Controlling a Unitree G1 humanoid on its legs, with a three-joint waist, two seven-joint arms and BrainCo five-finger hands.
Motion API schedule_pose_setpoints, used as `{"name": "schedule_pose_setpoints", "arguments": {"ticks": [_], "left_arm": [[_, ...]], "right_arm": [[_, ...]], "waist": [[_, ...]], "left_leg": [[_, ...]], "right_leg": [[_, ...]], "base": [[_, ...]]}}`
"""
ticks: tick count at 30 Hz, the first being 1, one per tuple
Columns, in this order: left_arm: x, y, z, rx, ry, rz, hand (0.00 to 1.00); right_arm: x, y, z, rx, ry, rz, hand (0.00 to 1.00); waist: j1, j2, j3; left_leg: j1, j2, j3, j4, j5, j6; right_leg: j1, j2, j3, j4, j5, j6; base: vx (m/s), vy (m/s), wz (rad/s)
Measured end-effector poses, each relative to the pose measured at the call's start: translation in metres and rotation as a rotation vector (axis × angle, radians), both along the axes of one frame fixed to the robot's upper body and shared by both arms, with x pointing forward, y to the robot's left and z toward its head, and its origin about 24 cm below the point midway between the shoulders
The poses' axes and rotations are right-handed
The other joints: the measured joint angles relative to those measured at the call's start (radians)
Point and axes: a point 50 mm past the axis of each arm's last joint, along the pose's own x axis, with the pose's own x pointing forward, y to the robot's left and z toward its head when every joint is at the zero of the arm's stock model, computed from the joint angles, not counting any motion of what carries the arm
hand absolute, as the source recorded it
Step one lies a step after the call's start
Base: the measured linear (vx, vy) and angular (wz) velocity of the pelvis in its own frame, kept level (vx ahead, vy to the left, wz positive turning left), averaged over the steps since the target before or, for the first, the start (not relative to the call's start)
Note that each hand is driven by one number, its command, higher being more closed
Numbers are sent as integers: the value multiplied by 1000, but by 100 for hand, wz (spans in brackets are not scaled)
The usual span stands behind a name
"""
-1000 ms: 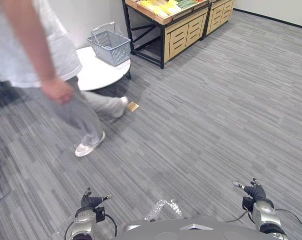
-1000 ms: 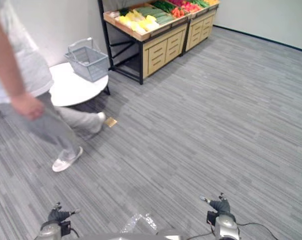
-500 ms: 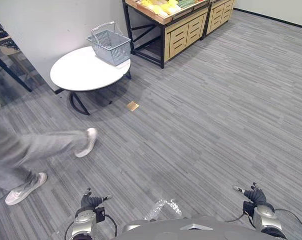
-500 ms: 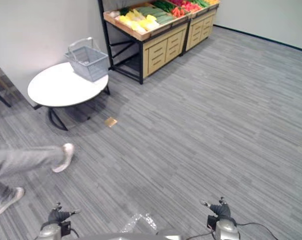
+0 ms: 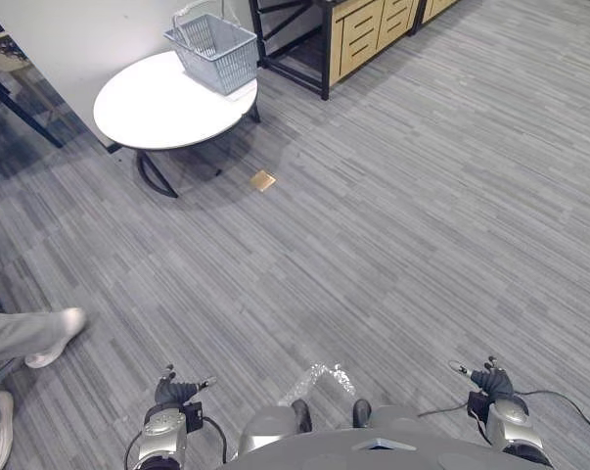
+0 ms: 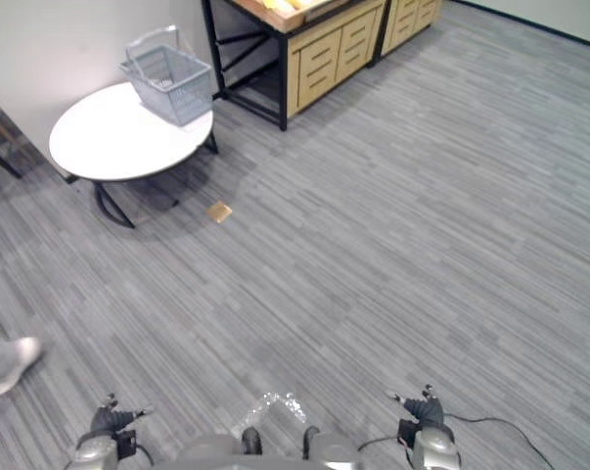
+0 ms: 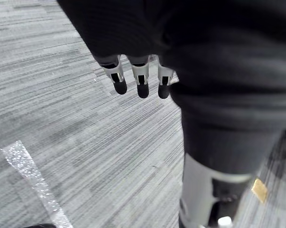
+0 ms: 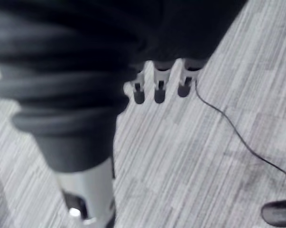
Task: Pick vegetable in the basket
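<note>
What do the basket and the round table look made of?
The basket: seemingly grey plastic, matte, open lattice walls; thin handles, possibly wire. The round table: smooth white top, likely laminate or painted board; dark curved legs look like metal tube.

Your left hand (image 5: pixel 174 393) and right hand (image 5: pixel 491 379) hang low at your sides, fingers (image 7: pixel 140 84) loosely straight, pointing downward.

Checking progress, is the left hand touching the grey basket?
Apart. Left eye view: left hand hangs low, floor separates it from the grey basket on the white table.
</note>
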Motion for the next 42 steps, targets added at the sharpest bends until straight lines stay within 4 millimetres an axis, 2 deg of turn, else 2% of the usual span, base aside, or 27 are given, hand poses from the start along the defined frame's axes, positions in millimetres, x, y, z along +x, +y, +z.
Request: {"name": "schedule_pose_setpoints", "arguments": {"ticks": [2,4,5,6,7,9,10,11,12,13,14,16,17,19,21,22,24,25,26,27,30,33,34,36,38,41,42], "left_arm": [[3,-6,-1,-13,-8,-13,0],[6,-8,-1,-21,-18,-20,0],[5,-10,-2,-29,-13,-21,0],[3,-10,-2,-42,-19,3,0],[0,-8,-3,-41,-12,14,0],[2,-6,-2,-35,-16,10,0],[1,-7,-2,-34,-12,5,0],[0,-7,-2,-35,-11,5,0],[-5,-5,-4,-32,3,8,0],[-9,-4,-4,-24,19,-5,0],[-10,-3,-4,-14,23,-19,0],[-4,2,0,19,26,-69,0],[2,3,4,33,7,-94,0],[17,4,14,69,-39,-141,0],[36,6,25,102,-102,-172,0],[50,3,32,113,-150,-189,0],[62,4,39,130,-191,-206,0],[63,9,43,149,-195,-209,0],[62,11,43,154,-192,-208,0],[55,7,36,135,-169,-203,0],[39,-7,20,76,-115,-191,0],[21,-16,9,33,-74,-156,0],[15,-19,5,18,-59,-151,0],[14,-20,5,17,-57,-149,0],[13,-19,5,19,-56,-146,0],[9,-20,3,10,-51,-133,0],[6,-24,1,-2,-48,-124,0]], "right_arm": [[15,-6,10,-31,-46,6,0],[30,-11,20,-45,-89,11,0],[36,-16,23,-56,-96,5,0],[36,-21,22,-67,-73,1,0],[33,-16,15,-48,-39,6,0],[37,-4,11,-19,-38,28,0],[37,4,8,2,-32,46,0],[37,5,7,5,-31,47,0],[38,11,6,14,-30,67,0],[45,20,7,12,-38,110,0],[46,23,7,9,-37,129,0],[51,34,9,-18,-40,216,0],[59,38,18,-64,-73,273,0],[76,42,40,-143,-164,341,0],[88,40,63,-224,-249,371,0],[94,33,76,-285,-285,385,0],[105,22,94,-376,-313,404,0],[117,17,111,-446,-355,418,0],[120,15,118,-484,-367,427,0],[126,7,135,-581,-384,456,0],[142,-2,169,-796,-404,518,0],[167,26,194,-885,-490,607,0],[175,44,201,-908,-533,667,0],[179,56,206,-923,-571,713,0],[185,63,219,-939,-621,723,0],[192,60,241,-991,-663,710,0],[192,52,245,-1032,-649,711,0]], "waist": [[2,-8,-1],[16,-13,1],[33,-1,-2],[51,9,-1],[58,-4,0],[54,-34,-3],[54,-64,-2],[54,-69,-2],[57,-90,-2],[54,-91,-1],[50,-91,-1],[49,-97,-3],[41,-87,1],[10,-80,4],[-15,-77,5],[-21,-71,7],[-20,-65,8],[-17,-71,5],[-16,-80,2],[-11,-44,5],[-1,47,-2],[0,67,3],[28,68,15],[53,57,20],[64,51,21],[73,46,24],[71,63,15]], "left_leg": [[-47,-18,9,-170,-4,-7],[-70,-70,0,-469,87,-14],[-72,-87,-25,-678,190,-25],[-85,-89,-48,-729,288,-20],[-86,-114,-56,-700,337,49],[-89,-148,-54,-675,293,88],[-61,-164,-35,-634,244,119],[-51,-166,-31,-629,231,123],[11,-177,-19,-623,183,126],[101,-176,-19,-636,130,121],[139,-176,-22,-650,113,119],[233,-180,-25,-685,71,113],[296,-183,-37,-726,65,105],[371,-181,-77,-785,62,97],[415,-172,-128,-814,52,79],[436,-159,-167,-823,34,54],[459,-127,-218,-826,4,9],[496,-105,-236,-834,-28,-38],[515,-97,-249,-840,-43,-58],[559,-50,-279,-832,-74,-83],[517,27,-335,-693,-10,-69],[303,73,-408,-210,166,-53],[216,97,-364,2,128,-38],[149,105,-267,70,88,-9],[77,95,-142,10,54,9],[3,2,-2,-326,41,22],[7,-38,11,-546,170,42]], "right_leg": [[12,-32,4,-2,-27,16],[21,-76,23,-31,-40,41],[43,-90,33,-68,-39,53],[71,-101,47,-96,-47,89],[82,-127,55,-86,-50,87],[41,-151,62,0,-11,95],[17,-173,87,120,34,154],[14,-175,92,144,46,167],[-12,-184,118,273,119,260],[-69,-165,135,467,297,302],[-98,-160,134,549,383,312],[-231,-158,106,822,352,305],[-309,-168,46,912,279,291],[-408,-174,-33,895,185,230],[-472,-172,-71,710,122,170],[-491,-169,-80,500,122,159],[-506,-170,-76,157,202,161],[-513,-177,-45,-35,271,169],[-513,-186,-27,-57,274,171],[-510,-155,-26,31,378,188],[-518,-98,-62,194,239,136],[-395,-80,-129,200,148,74],[-285,-71,-158,138,137,55],[-180,-74,-177,63,135,52],[-98,-90,-208,-10,139,58],[-41,-141,-245,-68,130,93],[-10,-143,-267,-80,115,131]], "base": [[338,133,1],[411,207,-23],[499,358,-42],[510,356,-39],[516,358,-17],[541,286,12],[563,287,12],[703,299,-10],[554,208,-23],[650,240,-23],[476,150,-11],[398,70,0],[356,22,20],[483,-27,62],[599,-194,94],[488,-263,106],[528,-366,97],[571,-422,66],[728,-537,79],[606,-452,58],[524,-390,39],[587,-364,45],[499,-201,27],[480,-157,32],[480,-62,43],[396,132,39],[502,221,60]]}}
